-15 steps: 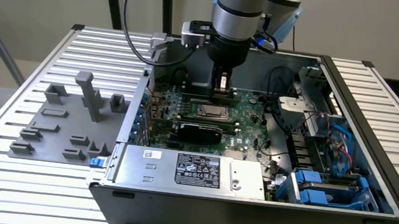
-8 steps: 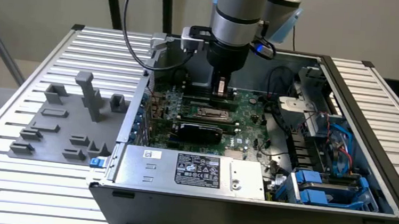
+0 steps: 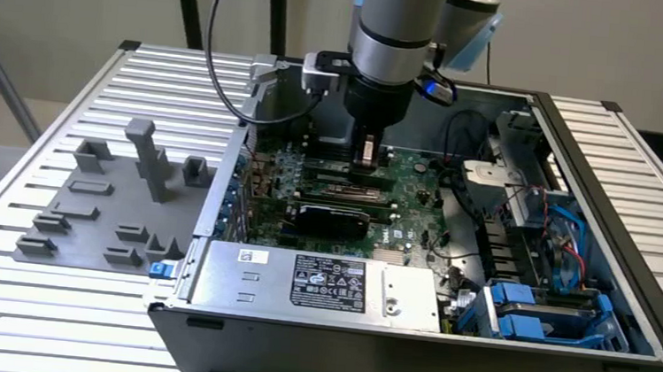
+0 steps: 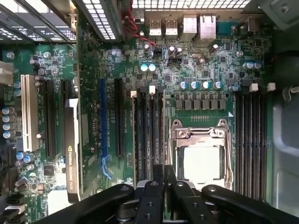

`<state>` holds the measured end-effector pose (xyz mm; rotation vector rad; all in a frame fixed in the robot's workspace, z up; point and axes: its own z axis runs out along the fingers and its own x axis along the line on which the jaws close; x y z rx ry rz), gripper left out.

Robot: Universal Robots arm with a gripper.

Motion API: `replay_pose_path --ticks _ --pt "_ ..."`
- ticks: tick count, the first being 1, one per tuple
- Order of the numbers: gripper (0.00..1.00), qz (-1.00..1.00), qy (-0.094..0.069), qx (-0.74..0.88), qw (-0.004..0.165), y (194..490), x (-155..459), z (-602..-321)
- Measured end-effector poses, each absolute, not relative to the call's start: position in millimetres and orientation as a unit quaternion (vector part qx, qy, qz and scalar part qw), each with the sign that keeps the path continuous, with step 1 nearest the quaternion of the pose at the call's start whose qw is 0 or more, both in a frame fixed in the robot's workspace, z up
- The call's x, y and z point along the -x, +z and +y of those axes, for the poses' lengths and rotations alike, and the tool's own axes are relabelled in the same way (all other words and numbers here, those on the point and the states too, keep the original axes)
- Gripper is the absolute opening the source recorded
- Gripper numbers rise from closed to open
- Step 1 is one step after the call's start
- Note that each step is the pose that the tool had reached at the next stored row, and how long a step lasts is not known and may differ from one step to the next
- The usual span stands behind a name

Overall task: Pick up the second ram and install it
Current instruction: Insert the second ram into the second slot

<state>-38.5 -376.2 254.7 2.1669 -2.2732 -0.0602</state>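
Pincer (image 3: pixel 366 158) hangs straight down from the arm inside the open computer case (image 3: pixel 413 352), low over the motherboard (image 3: pixel 409 179) and nearer the case's far wall than its near wall. From the wrist camera I see it (image 4: pixel 163 184) poised above a bank of memory slots (image 4: pixel 148 135). That bank runs between the processor socket (image 4: pixel 201 158) and the long expansion slots (image 4: pixel 119 116). A second bank of memory slots (image 4: pixel 250 140) lies on the other side of the socket.

I cannot tell whether the closed pincer is empty or clamped on something. I cannot tell either where the second ram is. A thin stick seen edge-on from above would be hard to separate from the dark slots and the dark tooling. It may be held under the wrist, or it may be standing in one of the slots below.

The grey holder blocks (image 3: pixel 150 158) sit on their plate on the slatted table (image 3: pixel 14 303), outside the case at the exterior view's left, well apart from the arm.

I judge this to be the install step, not the pick. The tool is over the slots and away from the holders. What this step calls for, as I read it, is the stick parallel to its slot, centred between the white end clips (image 4: pixel 152 88), and pressed evenly so neither end rides high.
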Motion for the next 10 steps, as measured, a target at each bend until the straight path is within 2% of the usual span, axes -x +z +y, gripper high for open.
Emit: replay_pose_path --ticks 10 --pt "0.0 -0.722 -0.013 -0.692 0.006 244.2 37.6 -377.8"
